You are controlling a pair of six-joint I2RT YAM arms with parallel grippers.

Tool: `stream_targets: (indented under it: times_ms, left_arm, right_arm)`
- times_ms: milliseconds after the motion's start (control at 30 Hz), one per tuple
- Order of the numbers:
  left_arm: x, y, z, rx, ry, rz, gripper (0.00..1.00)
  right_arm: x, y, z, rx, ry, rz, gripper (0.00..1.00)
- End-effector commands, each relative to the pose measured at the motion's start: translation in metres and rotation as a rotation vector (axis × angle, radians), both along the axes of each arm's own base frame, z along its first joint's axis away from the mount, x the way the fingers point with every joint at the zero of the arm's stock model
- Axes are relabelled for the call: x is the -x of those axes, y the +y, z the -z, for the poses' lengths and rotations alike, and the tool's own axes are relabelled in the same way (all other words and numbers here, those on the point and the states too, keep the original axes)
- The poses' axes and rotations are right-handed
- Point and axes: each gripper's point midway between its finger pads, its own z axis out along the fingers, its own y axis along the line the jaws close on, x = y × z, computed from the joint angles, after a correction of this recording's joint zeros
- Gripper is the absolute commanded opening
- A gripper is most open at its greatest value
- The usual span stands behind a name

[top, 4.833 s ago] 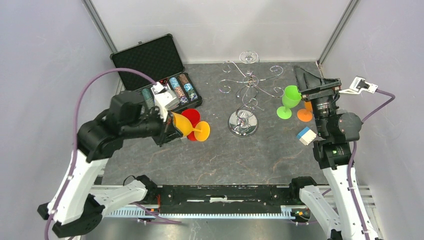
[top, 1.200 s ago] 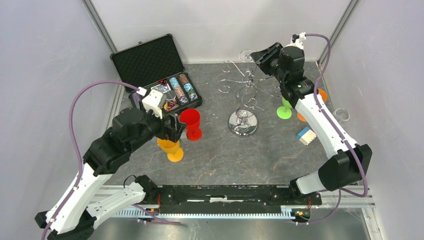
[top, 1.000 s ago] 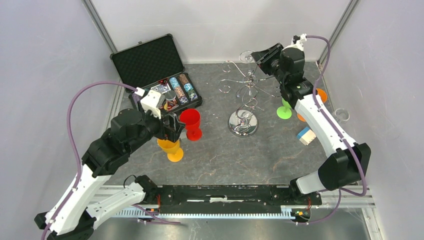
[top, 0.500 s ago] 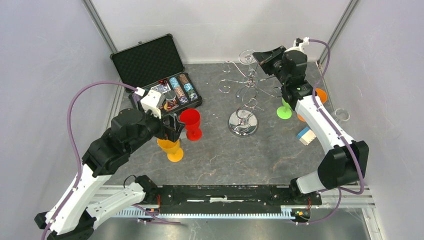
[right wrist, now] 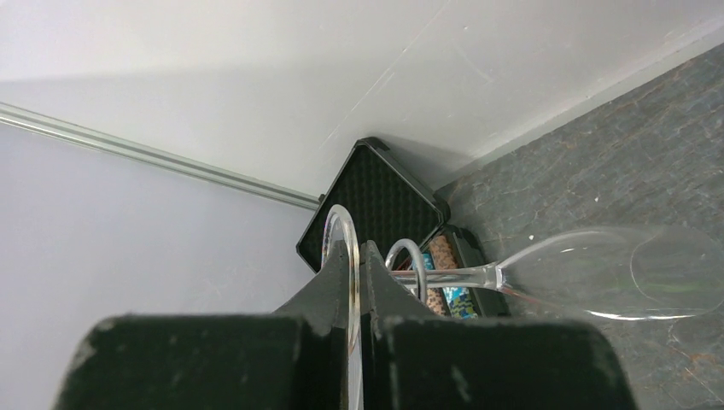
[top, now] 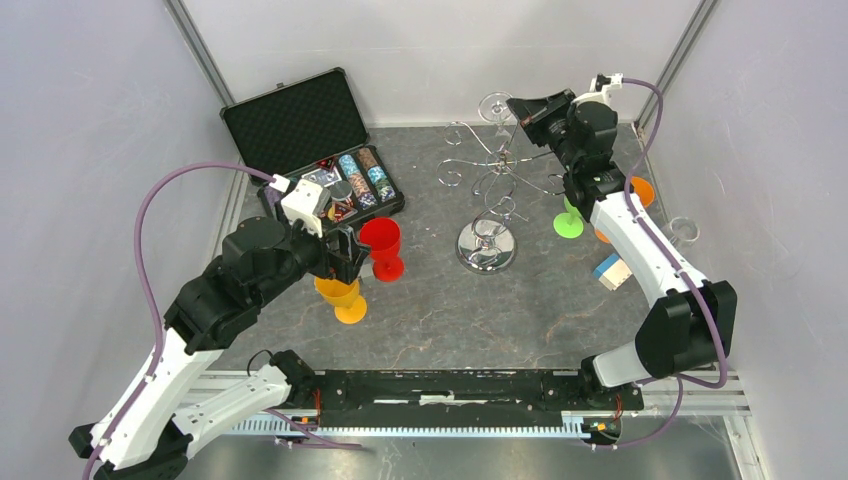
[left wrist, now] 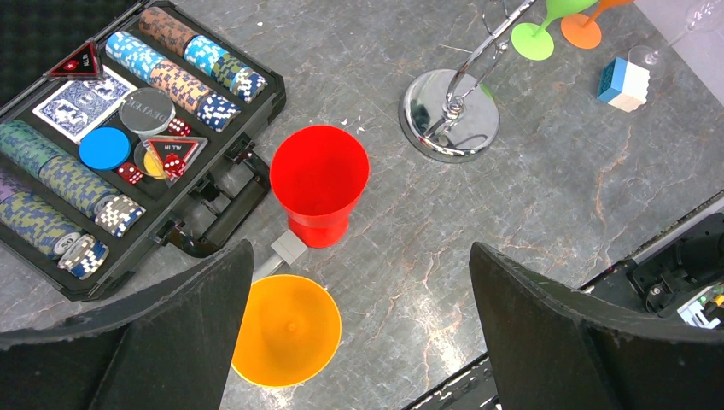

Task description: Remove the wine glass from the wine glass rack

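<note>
Left gripper: well left of wine glass rack, fingers spread wide, nothing held, above red cup and orange cup. Clear wine glass: hanging upside down at rack's far top hooks. Right gripper: just right of rack top, fingers pinched onto glass foot.

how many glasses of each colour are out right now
clear: 2, wine glass on the rack, glass by the right wall
red: 1, red goblet
green: 1, green goblet
orange: 2, left orange goblet, right orange goblet
total: 6
</note>
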Motion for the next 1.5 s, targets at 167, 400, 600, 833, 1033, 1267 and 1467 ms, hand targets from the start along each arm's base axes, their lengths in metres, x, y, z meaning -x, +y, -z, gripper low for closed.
stream_targets:
  times_ms: [167, 400, 600, 833, 1033, 1267, 1467]
  left_arm:
    - [-0.003, 0.0, -0.005, -0.009, -0.033, 0.006, 1.0]
    - [-0.003, -0.002, -0.004, -0.008, -0.028, 0.01, 1.0]
    - [-0.002, -0.001, -0.004, -0.005, -0.03, 0.008, 1.0]
    - [-0.003, -0.002, -0.004, -0.003, -0.028, 0.008, 1.0]
    - [-0.002, -0.001, -0.004, -0.002, -0.029, 0.009, 1.0]
    - [-0.003, -0.003, -0.003, -0.002, -0.029, 0.011, 1.0]
    - [-0.004, -0.005, -0.004, 0.003, -0.027, 0.014, 1.0]
  right_arm:
    - [0.006, -0.014, -0.059, 0.027, -0.17, 0.054, 0.0]
    - [0.01, -0.023, -0.067, 0.038, -0.191, 0.097, 0.0]
    - [0.021, -0.022, -0.081, 0.008, -0.223, 0.077, 0.0]
    - [0.023, -0.025, -0.085, 0.008, -0.21, 0.091, 0.0]
    - [0.029, -0.028, -0.074, 0.002, -0.168, 0.099, 0.0]
    - [0.049, 0.0, -0.068, -0.071, -0.145, -0.041, 0.0]
    - [0.06, 0.014, -0.065, -0.099, -0.132, -0.089, 0.0]
